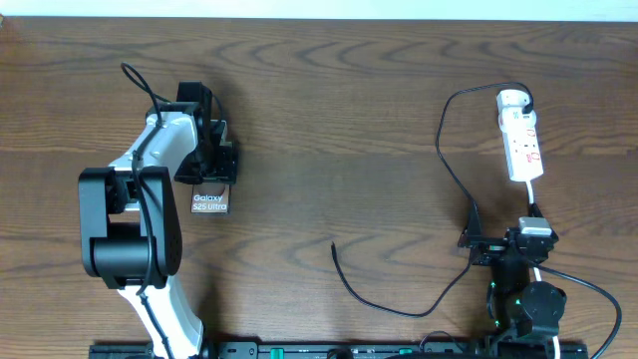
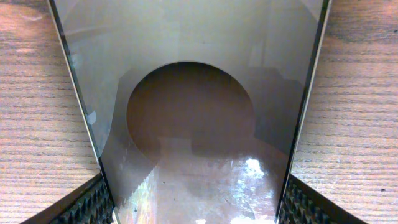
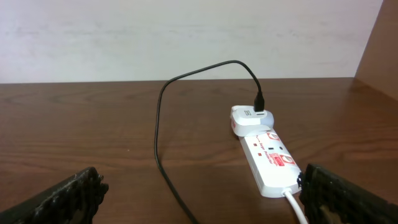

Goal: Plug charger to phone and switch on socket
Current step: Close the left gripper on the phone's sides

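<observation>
phone (image 1: 210, 203) at left of table (image 1: 329, 110), left jaws closed on it, pads (image 2: 84, 202) at its side edges, phone held, right jaws wide open and empty, facing socket (image 1: 522, 140) at right, charger (image 1: 449, 170) trailing from it, tip loose mid-table

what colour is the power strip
The power strip is white with red marks, clearest in the right wrist view.

Phone (image 1: 210, 204): glossy dark slab, seemingly flat, at left. Charger (image 1: 440, 148): black cable looping from white socket strip (image 1: 522, 145) at right, tip free.
</observation>
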### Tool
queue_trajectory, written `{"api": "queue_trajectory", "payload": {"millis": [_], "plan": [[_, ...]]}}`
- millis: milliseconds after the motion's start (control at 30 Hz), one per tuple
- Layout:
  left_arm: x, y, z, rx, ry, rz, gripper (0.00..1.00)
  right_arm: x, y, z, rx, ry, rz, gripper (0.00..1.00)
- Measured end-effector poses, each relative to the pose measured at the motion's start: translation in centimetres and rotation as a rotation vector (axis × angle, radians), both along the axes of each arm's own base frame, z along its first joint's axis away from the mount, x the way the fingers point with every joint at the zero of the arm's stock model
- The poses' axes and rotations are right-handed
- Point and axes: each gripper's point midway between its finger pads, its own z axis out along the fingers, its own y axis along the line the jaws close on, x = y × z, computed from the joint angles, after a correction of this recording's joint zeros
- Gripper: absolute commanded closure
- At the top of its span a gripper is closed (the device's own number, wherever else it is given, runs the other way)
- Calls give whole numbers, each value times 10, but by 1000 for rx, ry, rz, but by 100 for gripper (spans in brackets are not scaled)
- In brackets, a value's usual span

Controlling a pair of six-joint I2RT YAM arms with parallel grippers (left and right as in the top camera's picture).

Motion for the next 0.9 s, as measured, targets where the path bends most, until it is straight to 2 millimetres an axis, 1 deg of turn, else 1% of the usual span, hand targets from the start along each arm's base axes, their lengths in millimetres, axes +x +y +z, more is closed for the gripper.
{"api": "queue_trajectory", "payload": {"millis": [267, 367, 467, 533, 767, 833, 867, 900], "plan": [[0, 0, 0, 0, 0, 0, 30, 0, 0, 0, 0, 0, 0, 1], [0, 0, 0, 0, 0, 0, 41, 0, 0, 0, 0, 0, 0, 1], [0, 0, 0, 0, 0, 0, 43, 0, 0, 0, 0, 0, 0, 1], [0, 0, 0, 0, 0, 0, 48, 0, 0, 0, 0, 0, 0, 1], [0, 0, 0, 0, 0, 0, 72, 0, 0, 0, 0, 0, 0, 1], [0, 0, 0, 0, 0, 0, 81, 0, 0, 0, 0, 0, 0, 1], [0, 0, 0, 0, 0, 0, 89, 0, 0, 0, 0, 0, 0, 1], [0, 0, 0, 0, -1, 0, 92, 0, 0, 0, 0, 0, 0, 1]]}}
